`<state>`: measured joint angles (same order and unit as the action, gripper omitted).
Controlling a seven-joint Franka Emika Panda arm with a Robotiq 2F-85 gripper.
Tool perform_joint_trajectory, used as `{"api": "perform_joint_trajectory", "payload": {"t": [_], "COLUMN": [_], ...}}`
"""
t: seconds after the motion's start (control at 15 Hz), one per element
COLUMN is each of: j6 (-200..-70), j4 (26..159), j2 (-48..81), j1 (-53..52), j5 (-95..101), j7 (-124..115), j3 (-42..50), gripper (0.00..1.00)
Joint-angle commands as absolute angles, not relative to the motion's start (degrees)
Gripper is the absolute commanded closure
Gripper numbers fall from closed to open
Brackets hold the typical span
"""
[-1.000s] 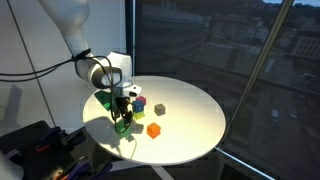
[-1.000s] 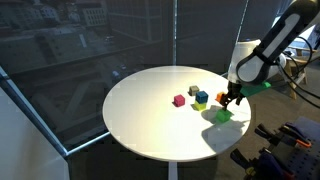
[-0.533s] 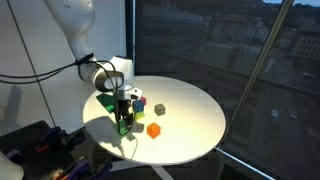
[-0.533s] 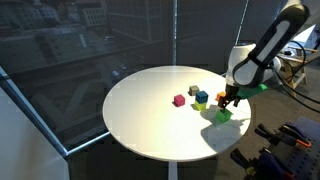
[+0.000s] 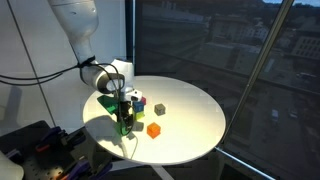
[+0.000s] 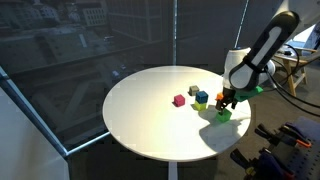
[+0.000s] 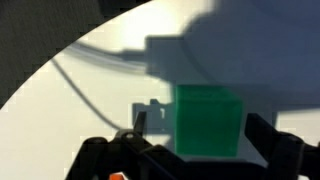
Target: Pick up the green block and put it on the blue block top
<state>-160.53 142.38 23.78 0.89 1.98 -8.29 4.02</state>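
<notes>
Jaws lowered around the green block [image 7: 208, 120].
Over the last second the arm has dropped; the jaws stand apart, astride the block on the worktop [image 5: 190, 120]. Grasp comes next; blue block [image 6: 201, 99] waits nearby.

Both exterior views stand back and look down on the whole round surface [image 5: 190, 125] [image 6: 150, 115]. In an exterior view the arm [image 5: 75, 30] is at the left; in an exterior view the arm [image 6: 265, 45] is at the right, so they look from different sides. The wrist view looks down from very close at the green block [image 7: 208, 120].
</notes>
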Motion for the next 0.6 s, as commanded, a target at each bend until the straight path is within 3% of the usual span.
{"api": "perform_joint_trajectory", "payload": {"t": [0.0,0.07,0.13,0.27,0.53], "j6": [-160.5,-160.5,-160.4,-160.4,-160.2], "j4": [141.0,140.9,140.8,140.7,140.6], "j2": [25.3,25.5,25.7,26.1,26.2], "j1": [0.5,0.5,0.6,0.5,0.5], "j5": [1.9,1.9,1.9,1.9,1.9], "j7": [-7.2,-7.2,-7.0,-7.0,-6.9], "j3": [4.6,4.6,4.5,4.6,4.6], "gripper": [0.0,0.0,0.25,0.34,0.66]}}
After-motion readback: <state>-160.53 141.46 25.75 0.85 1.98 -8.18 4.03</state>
